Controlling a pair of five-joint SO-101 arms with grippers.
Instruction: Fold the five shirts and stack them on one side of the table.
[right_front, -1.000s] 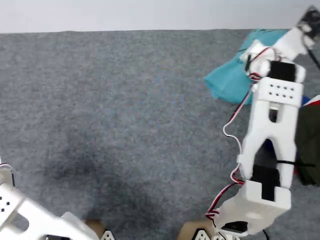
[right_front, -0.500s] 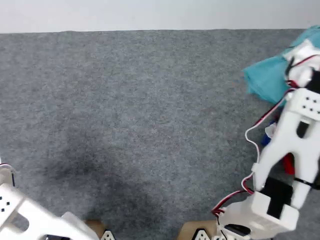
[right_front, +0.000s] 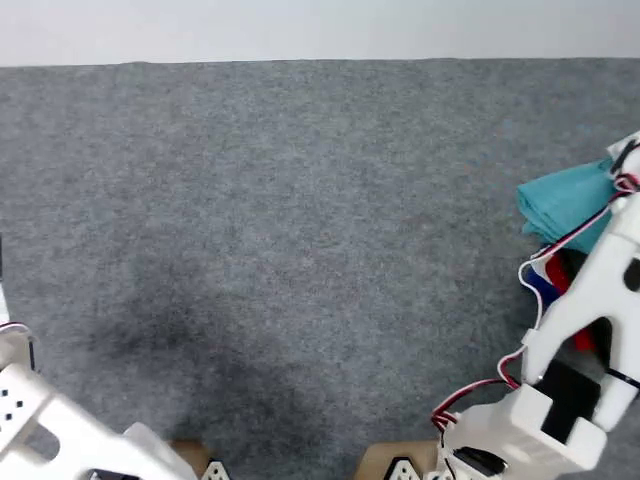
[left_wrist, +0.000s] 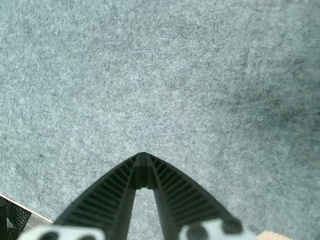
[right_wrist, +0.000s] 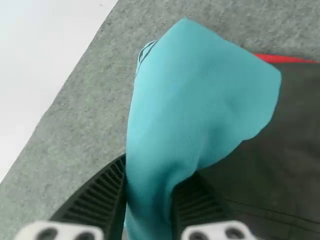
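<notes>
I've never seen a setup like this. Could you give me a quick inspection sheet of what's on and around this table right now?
Surface: grey felt-like mat covering the table.
Job's things: teal shirt hanging from the right gripper, above a dark shirt; red and blue cloth at the same side.
Clutter: nothing seen.
Grippers: right gripper shut on the teal shirt; left gripper shut, holding nothing, over the mat.
Cables: red, white and black wires along the right arm.
Surroundings: white surface beyond the mat's far edge.
</notes>
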